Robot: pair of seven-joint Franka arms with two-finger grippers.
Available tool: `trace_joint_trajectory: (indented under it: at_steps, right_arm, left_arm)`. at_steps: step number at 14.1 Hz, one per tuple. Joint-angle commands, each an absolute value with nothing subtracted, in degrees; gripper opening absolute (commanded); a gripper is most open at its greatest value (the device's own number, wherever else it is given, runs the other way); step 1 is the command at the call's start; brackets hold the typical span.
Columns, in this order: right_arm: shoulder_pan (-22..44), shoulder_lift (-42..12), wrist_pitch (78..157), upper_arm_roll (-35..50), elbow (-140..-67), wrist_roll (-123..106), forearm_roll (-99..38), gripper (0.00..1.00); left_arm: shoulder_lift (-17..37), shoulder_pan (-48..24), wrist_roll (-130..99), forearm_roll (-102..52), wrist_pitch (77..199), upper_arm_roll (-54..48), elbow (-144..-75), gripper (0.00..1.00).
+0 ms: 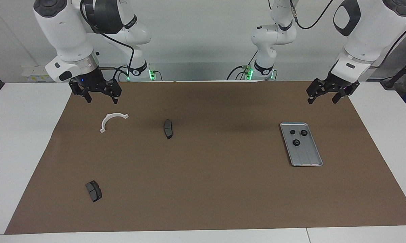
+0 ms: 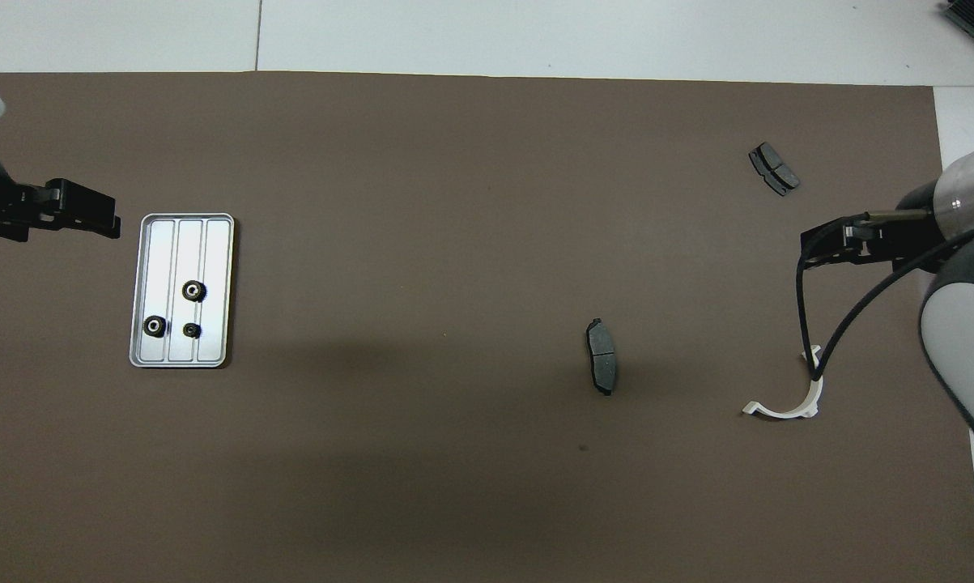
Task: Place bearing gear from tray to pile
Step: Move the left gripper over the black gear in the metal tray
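Brown matte sheet (image 1: 209,175) covers most of the white counter (image 1: 24,135), flat and uncreased. Toward the left arm's end lies the tray (image 1: 307,157), silver-grey metal, rectangular with rounded corners, a raised rim and lengthwise grooves. Three bearing gears (image 1: 296,142) sit in it, all in the half nearer the robots: small, round, black, toothed at the edge, each with a paler centre in the overhead view. Two lie side by side nearest the robots, the third a little farther out; none touch.

Left tool (image 1: 325,98), black and angular, hangs over the brown sheet near its robot-side edge, apart from the tray and above it; its fingers stand apart and hold nothing. Right tool (image 1: 101,98), also black, hangs over the sheet at the right arm's end, fingers spread, empty.

Just below the right tool on the sheet rests a white plastic half-ring (image 1: 112,120), a thin arc with small tabs at its ends. Near mid-counter lies a dark grey brake pad (image 1: 168,129), curved and slab-like, with a centre seam. A second brake pad (image 1: 93,191), same dull grey, lies well farther from the robots at the right arm's end.
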State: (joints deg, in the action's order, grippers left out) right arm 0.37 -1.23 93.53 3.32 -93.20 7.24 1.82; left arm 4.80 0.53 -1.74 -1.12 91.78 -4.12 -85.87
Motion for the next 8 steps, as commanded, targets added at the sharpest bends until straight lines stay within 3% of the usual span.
trace_joint_trajectory:
  at_steps: [1,4,8]
  right_arm:
    - [-0.4,0.4,93.9,3.8,-94.9,6.0,0.9,1.00]
    - [-0.5,0.4,93.9,3.7,-94.9,6.0,0.9,1.00]
    - [-0.5,0.4,93.9,3.8,-94.9,6.0,0.9,1.00]
  left_arm:
    - [3.8,0.0,-0.8,-0.4,93.1,-3.6,-86.4,1.00]
    - [2.9,0.8,-0.9,-0.7,95.9,-3.5,-88.4,1.00]
    - [1.8,1.6,-0.8,-0.8,104.9,-3.1,-97.6,1.00]
